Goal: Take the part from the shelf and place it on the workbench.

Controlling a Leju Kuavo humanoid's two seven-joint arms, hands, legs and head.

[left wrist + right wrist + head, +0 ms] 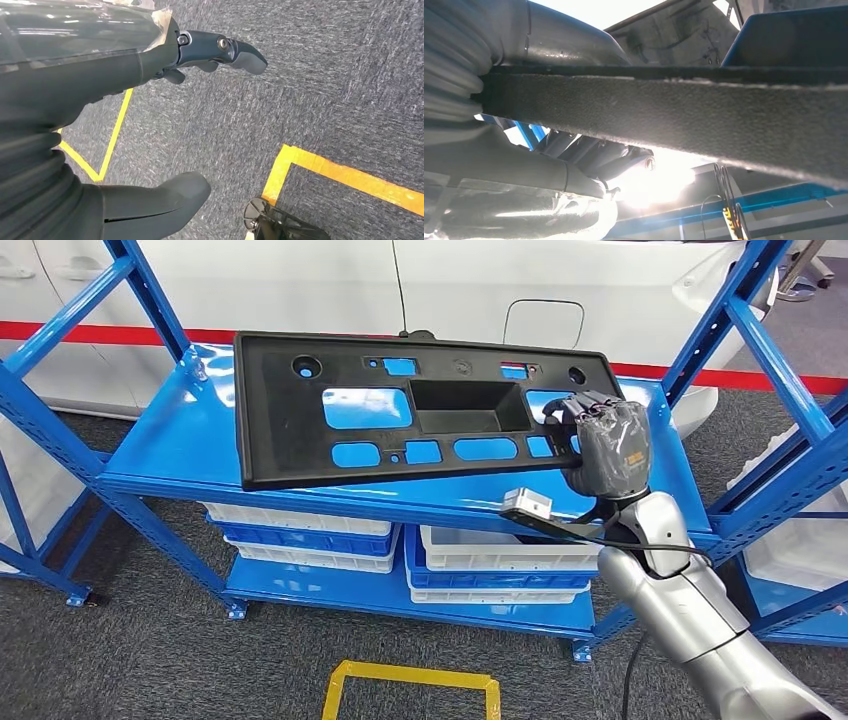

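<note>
A large flat black plastic panel (400, 410) with several cut-outs lies over the top level of the blue shelf (170, 455), tilted, its near edge lifted. My right hand (605, 440) grips the panel's right end, fingers over the top. Close up in the right wrist view, the panel's rough black edge (704, 120) crosses between the thumb and the fingers (589, 155). My left hand (150, 125) hangs over grey carpet, fingers apart, holding nothing.
White and blue bins (300, 535) are stacked on the shelf's lower level. Blue uprights (745, 310) stand on both sides of the panel, and another rack (800, 490) is at the right. A white car body (450, 285) is behind. Yellow tape (410, 685) marks the carpet.
</note>
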